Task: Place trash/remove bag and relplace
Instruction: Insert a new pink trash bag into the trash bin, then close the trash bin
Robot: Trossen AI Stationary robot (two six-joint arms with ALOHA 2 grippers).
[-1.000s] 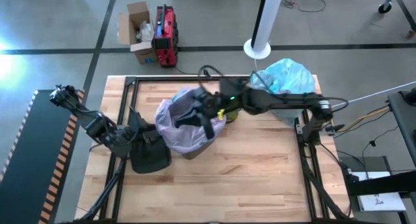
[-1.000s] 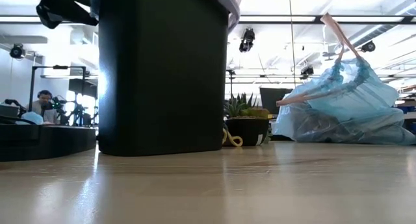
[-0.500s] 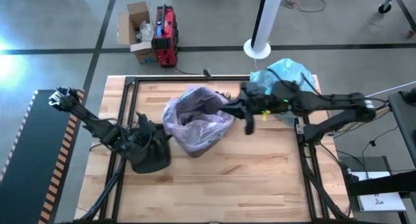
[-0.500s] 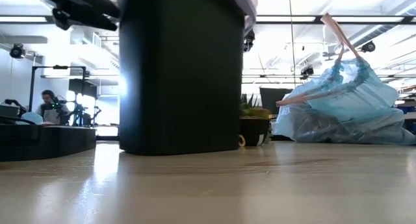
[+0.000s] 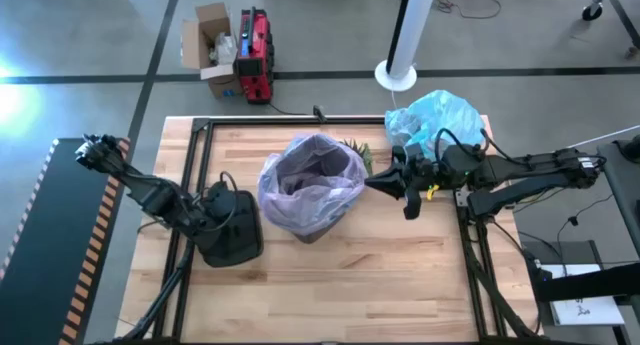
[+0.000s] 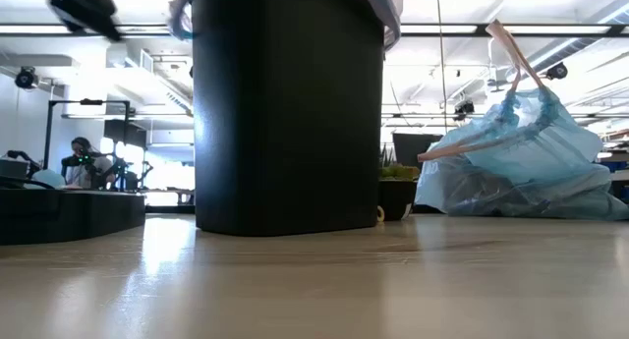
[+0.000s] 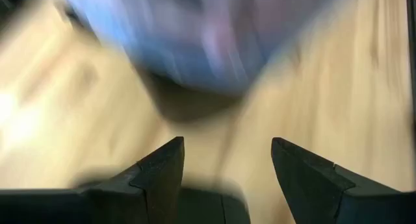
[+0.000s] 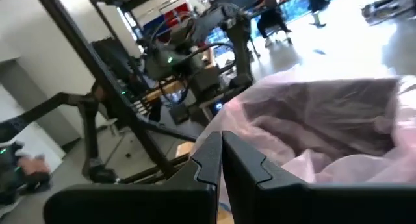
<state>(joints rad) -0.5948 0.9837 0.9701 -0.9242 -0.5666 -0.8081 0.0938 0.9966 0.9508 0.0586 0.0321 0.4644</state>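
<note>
The light blue bag, tied shut at the top, rests on its base at the table's far right corner. A black bin stands mid-table, lined with a pinkish-lilac bag whose mouth is open. My right gripper is shut and holds nothing; it hovers level just right of the bin. My left gripper is open, left of the bin, angled down toward it with nothing between its fingers. The trash is out of view.
A small potted plant stands behind the bin, between it and the blue bag. The near half of the table is bare wood. A cardboard box and a red case sit on the floor beyond the far edge.
My right gripper has drawn back from over the bin's mouth toward the table's right edge, staying shut. The bin with its lilac bag has slid a little toward the right. My left gripper has turned slightly and stays open.
</note>
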